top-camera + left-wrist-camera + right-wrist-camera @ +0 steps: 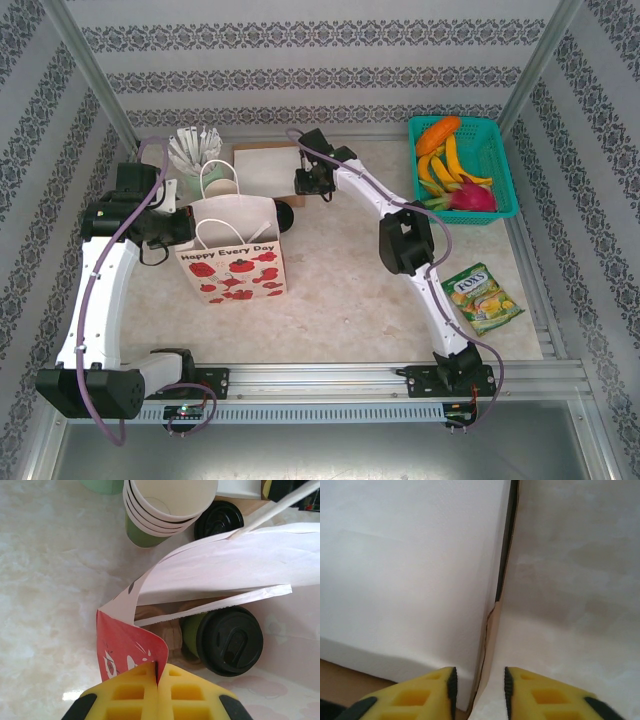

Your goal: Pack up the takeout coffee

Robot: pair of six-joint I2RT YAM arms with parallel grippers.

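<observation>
Shows white walls (320,60) with dark ornamental stripes, a pale marbled table (340,290), an aluminium rail (350,375) along its near edge.

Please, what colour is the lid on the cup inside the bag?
The lid is black, clearest in the left wrist view.

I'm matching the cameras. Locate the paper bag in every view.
Top external: paper bag upright, left of centre.
Left wrist: its open mouth across the middle, edge pinched in the left hand.
Right wrist: faces the white slab and table.
Shared landmark: cup stack behind the bag.
</observation>
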